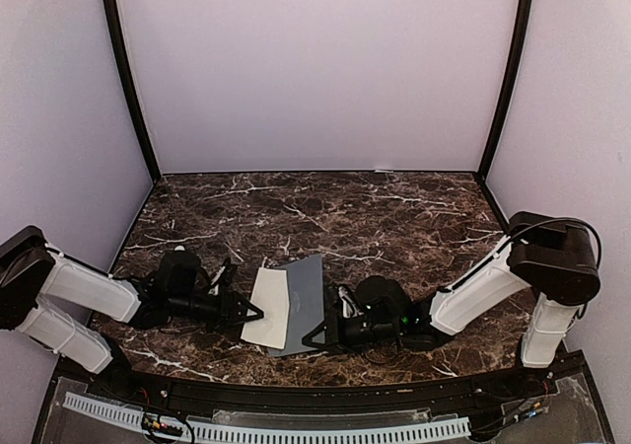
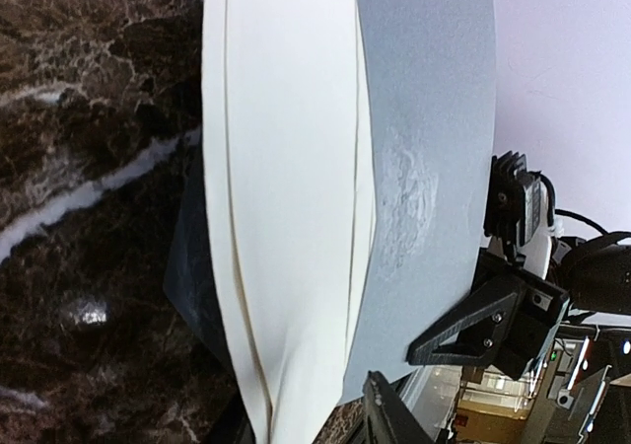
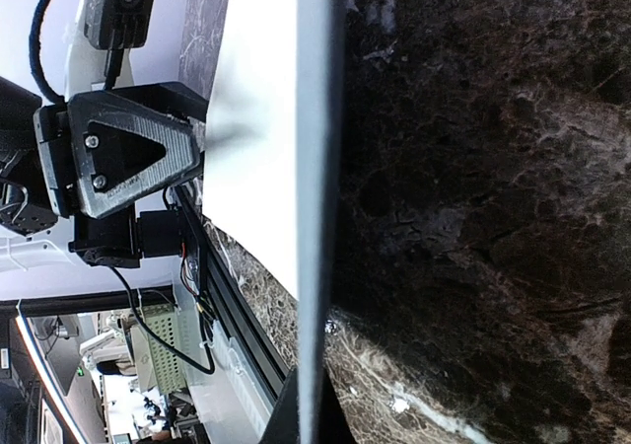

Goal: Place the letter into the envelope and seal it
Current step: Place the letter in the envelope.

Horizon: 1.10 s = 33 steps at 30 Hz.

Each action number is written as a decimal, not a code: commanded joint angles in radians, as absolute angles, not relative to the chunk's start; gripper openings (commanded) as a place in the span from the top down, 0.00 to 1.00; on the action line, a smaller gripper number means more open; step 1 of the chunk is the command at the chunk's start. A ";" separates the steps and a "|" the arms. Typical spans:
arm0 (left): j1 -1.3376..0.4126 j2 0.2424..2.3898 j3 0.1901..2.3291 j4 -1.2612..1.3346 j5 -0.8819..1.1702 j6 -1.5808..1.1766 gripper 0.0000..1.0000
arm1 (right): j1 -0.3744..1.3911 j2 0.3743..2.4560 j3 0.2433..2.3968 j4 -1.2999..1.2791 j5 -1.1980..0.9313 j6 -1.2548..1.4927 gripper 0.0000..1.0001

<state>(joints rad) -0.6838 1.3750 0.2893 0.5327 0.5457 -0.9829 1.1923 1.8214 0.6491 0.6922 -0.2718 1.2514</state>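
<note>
Cream-beige and creased, the paper letter (image 2: 286, 197) fills about a quarter of my left wrist cam, running top to bottom. Its right long edge lies on top of the flat grey-blue paper envelope (image 2: 424, 148). A darker grey strip (image 2: 192, 266) pokes out beneath its left side (prob. more of the envelope, can't confirm). The letter's border is too faint to make out. On the top cam the letter sticks out to the left of the envelope. Both lie near the table's front edge, between the two arms.

Left gripper (image 1: 251, 314): the tip sits at the letter's left edge, touching it. I can't tell whether the fingers are apart or pinched on the sheet, as they're mostly cut off in the wrist view.

Right gripper (image 1: 315, 333): fingers pressed together on the envelope's near right edge. On the right wrist cam the envelope shows edge-on as a thin grey line running down into the fingers, which are cut off at the frame bottom.

The table (image 1: 394, 217) is dark brown marble-pattern w/ white veins. There are pale lilac walls (image 1: 315, 69) on three sides and black posts (image 1: 128, 79) in the back corners.
</note>
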 commanded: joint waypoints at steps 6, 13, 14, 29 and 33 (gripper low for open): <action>-0.700 1.229 0.275 0.329 0.597 -0.947 0.63 | 1.200 1.797 0.643 0.732 -0.261 1.254 1.00; -0.738 1.174 0.242 0.307 0.592 -0.985 0.63 | 1.200 1.805 0.651 0.734 -0.265 1.252 1.00; -0.741 1.171 0.239 0.309 0.590 -0.989 0.63 | 1.201 1.804 0.652 0.735 -0.265 1.252 1.00; -0.792 1.264 0.226 0.418 0.557 -1.033 0.95 | 1.211 1.804 0.661 0.726 -0.266 1.250 1.00; -0.793 1.261 0.224 0.408 0.523 -1.028 1.00 | 1.211 1.799 0.660 0.726 -0.262 1.252 1.00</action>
<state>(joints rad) -0.7887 1.2652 0.2325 0.3889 0.5568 -1.0336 1.1999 1.8214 0.6495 0.6918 -0.2714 1.2518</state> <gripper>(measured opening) 0.010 0.005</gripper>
